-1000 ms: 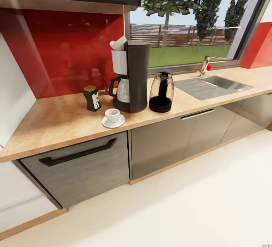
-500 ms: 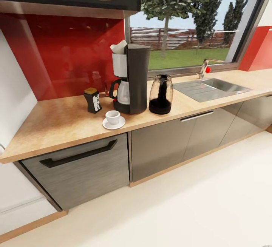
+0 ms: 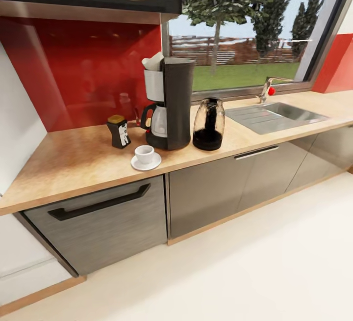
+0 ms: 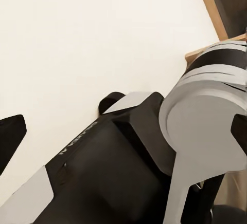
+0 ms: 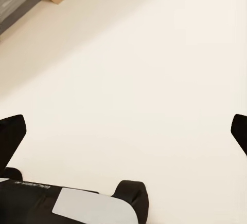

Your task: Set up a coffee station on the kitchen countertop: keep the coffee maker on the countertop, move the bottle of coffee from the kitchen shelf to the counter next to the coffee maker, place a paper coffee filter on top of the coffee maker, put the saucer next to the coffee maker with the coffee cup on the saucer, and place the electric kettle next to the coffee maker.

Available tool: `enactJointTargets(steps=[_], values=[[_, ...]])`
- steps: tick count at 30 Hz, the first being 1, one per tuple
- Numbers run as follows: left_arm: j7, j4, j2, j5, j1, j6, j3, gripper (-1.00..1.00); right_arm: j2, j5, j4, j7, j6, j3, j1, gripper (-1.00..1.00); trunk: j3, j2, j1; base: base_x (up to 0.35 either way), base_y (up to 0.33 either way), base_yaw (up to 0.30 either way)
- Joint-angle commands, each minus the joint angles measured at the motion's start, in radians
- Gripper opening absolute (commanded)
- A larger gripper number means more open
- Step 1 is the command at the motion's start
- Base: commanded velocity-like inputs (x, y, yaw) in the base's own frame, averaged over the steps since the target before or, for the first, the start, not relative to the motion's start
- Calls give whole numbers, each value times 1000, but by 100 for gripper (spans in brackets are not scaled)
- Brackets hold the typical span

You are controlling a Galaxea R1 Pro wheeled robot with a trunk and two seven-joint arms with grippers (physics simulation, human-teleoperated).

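— Where's everything?
— Grouped for brewing: white cup (image 3: 144, 153) on saucer (image 3: 146, 163), yellow-lidded dark jar (image 3: 118, 132), smoky kettle (image 3: 208, 124) flanking the tall grey coffee maker (image 3: 169, 103).
— Claws?
— Left gripper (image 4: 123, 136) and right gripper (image 5: 123, 136) both spread, empty, over floor.

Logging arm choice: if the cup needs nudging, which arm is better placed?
Left, probably: the coffee cup sits left of head-view centre. The left gripper and right gripper hang open, empty.

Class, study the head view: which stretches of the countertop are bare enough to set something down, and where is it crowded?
Bare: left of the coffee jar toward the wall, and between the kettle and the sink. Crowded: jar, cup on saucer and kettle cluster round the coffee maker.
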Motion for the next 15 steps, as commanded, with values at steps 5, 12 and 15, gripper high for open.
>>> enactJointTargets(steps=[5,12,15], values=[[-1,0,0,25,-1,-6,-6,100,0,-8,1,1,-4,6,-1,100,-1,0,0,59,-47,217],[0,-1,0,30,-1,-6,-4,100,0,-8,1,0,-4,6,-1,100,-1,0,0,24,-8,257],[0,-1,0,30,-1,-6,-3,100,0,-9,1,0,-4,6,-1,100,-1,0,0,209,-48,110]])
